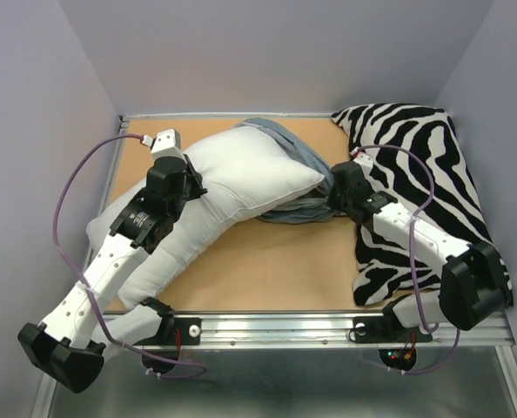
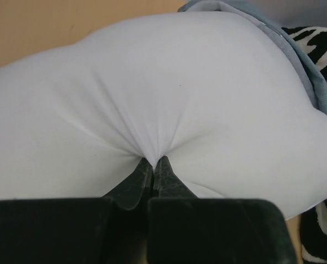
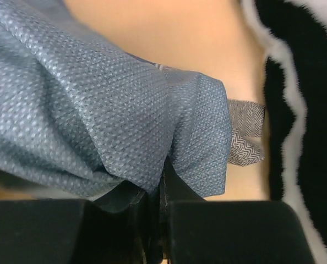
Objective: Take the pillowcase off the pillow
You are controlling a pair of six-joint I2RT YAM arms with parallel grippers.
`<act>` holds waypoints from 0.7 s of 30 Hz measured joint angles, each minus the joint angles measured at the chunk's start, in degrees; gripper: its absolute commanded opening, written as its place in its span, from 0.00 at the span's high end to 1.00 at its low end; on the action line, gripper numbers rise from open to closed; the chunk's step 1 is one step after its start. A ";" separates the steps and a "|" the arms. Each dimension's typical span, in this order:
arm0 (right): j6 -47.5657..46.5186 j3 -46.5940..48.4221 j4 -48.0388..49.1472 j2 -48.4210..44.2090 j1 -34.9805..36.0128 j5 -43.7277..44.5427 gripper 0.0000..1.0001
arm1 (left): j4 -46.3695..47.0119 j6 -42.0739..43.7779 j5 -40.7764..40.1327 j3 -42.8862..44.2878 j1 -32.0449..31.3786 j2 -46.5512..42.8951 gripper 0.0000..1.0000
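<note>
Overhead first: shows the pillow point(image 1: 241, 178) sprawled in a bent arc across the left and middle of the counter point(image 1: 267, 261), mostly bare and white. Shows the pillowcase point(image 1: 306, 165) bunched around the pillow's far right end, wrapping that corner and trailing onto the counter toward the right. Places the left gripper point(image 1: 191, 185) on top of the pillow's middle and the right gripper point(image 1: 332, 193) at the pillowcase's right edge, just beside the zebra-striped cushion point(image 1: 415, 148) filling the right side of the counter. Cannot tell from up here how the jaws stand.

Left wrist next: catches the left gripper point(image 2: 153, 165) closed tight on a pinch of the pillow's point(image 2: 180, 82) white cover, creases fanning out from the tips. Shows a strip of blue-grey pillowcase point(image 2: 295, 49) draped over the pillow's upper right edge, the zebra-striped cushion point(image 2: 323, 44) beyond it at the right, and tan counter point(image 2: 42, 27) at upper left.

Right wrist last: shows the right gripper point(image 3: 155, 187) clamped on a fold of the pillowcase point(image 3: 97, 110) — blue-grey dotted weave filling the left and centre. Adds a small grey-and-white herringbone flap point(image 3: 243, 140) poking out at the fold's right, tan counter point(image 3: 180, 33) behind, and the black-and-white cushion point(image 3: 306, 110) down the right edge.
</note>
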 measured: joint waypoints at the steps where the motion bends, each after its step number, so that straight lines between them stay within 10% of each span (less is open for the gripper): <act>1: -0.46 0.76 -0.66 0.90 -1.38 0.59 0.99 | -0.48 0.24 -0.02 0.52 0.28 -0.74 1.00; 21: -5.75 42.49 -6.58 25.92 -11.06 1.09 0.99 | -8.44 3.37 -3.17 11.21 0.57 -6.95 1.00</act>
